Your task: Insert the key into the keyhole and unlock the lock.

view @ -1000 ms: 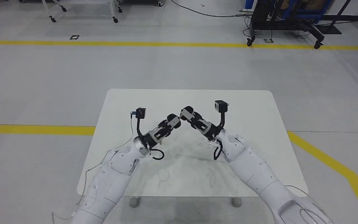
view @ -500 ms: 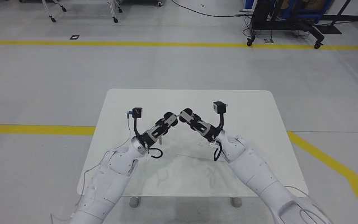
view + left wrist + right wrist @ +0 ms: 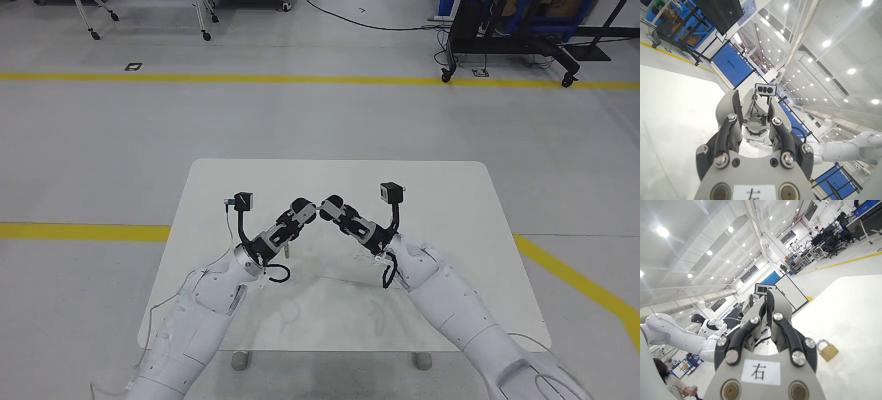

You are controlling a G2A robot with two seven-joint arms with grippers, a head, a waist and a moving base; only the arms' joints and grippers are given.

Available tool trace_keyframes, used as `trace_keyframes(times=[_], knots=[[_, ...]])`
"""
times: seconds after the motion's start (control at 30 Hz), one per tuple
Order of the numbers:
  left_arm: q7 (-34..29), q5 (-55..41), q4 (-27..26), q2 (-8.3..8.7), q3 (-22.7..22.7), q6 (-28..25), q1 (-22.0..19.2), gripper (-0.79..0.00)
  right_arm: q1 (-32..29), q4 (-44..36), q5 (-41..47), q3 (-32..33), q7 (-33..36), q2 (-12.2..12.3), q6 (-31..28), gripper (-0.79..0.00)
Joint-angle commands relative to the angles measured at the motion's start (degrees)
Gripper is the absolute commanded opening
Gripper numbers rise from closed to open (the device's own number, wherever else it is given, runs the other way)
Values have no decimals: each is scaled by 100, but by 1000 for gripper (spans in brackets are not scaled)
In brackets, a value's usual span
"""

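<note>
A brass padlock with a silver shackle lies flat on the white table, off to the side of my right gripper. That gripper is raised above the table and shut on a thin flat metal piece, the key, seen edge-on in the left wrist view. My left gripper faces it tip to tip, open, with its fingers on either side of the right gripper's tips. In the top view the left gripper and the right gripper meet over the table's middle; the padlock is partly visible beside the left gripper.
The white table is otherwise bare around both arms in the top view. Yellow floor lines run beside and behind it. Carts and racks stand far behind.
Both grippers have drifted slightly to the left while staying tip to tip. The left gripper has opened around the right gripper's tips.
</note>
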Motion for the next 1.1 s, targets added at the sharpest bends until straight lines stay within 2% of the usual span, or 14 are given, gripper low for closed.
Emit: trace_keyframes(times=[0.0,0.13,0.43,0.5,0.57,0.93,0.97,1.0,1.03,1.07], knots=[[-11,-13,2,1,0,-3,-1,-446,-2,1,12,8,35,-3,0,-785],[-21,-14,7,1,6,-2,-1,-523,-11,2,48,31,91,-11,0,-785],[-49,-1,22,-2,32,13,-23,-597,-23,7,116,62,241,-32,0,-785],[-42,6,22,-4,38,15,-23,-708,-24,21,126,70,258,-38,0,-785],[-33,12,28,-6,47,21,-26,-782,-23,27,133,75,285,-45,0,-785],[1,141,42,-11,73,78,-52,-785,-44,42,154,154,376,-62,0,-785],[13,163,40,-12,73,77,-52,-785,-48,41,152,161,380,-64,0,-631],[17,200,37,-11,74,79,-53,-785,-48,39,141,168,387,-65,0,-443],[27,216,34,-11,75,80,-52,-785,-50,37,136,176,389,-67,0,-172],[36,224,32,-12,76,81,-50,-785,-47,36,121,187,390,-67,0,0]])
